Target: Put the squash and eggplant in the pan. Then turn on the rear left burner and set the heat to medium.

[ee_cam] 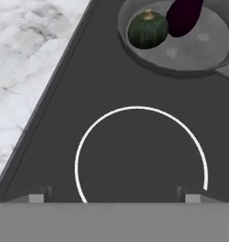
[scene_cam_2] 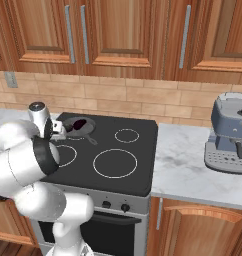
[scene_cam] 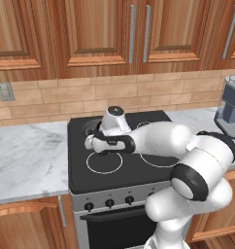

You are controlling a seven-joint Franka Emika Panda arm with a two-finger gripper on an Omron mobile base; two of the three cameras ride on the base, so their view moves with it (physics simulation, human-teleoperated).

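Hand view: eggplant point(ee_cam: 183, 16) cut off

- No words, brand names, numbers or labels can be read anywhere in these pictures.
- The only markings are the thin white rings on the black cooktop point(scene_cam_2: 110, 145), which outline the burners and carry no writing.
- The knobs point(scene_cam: 109, 203) on the front of the stove are plain dark and too small to show any heat marks or figures.
- The coffee machine point(scene_cam_2: 228, 135) on the marble surface point(scene_cam_2: 193, 165) bears no legible logo.
- The wall outlet point(scene_cam: 5, 91) is blank.
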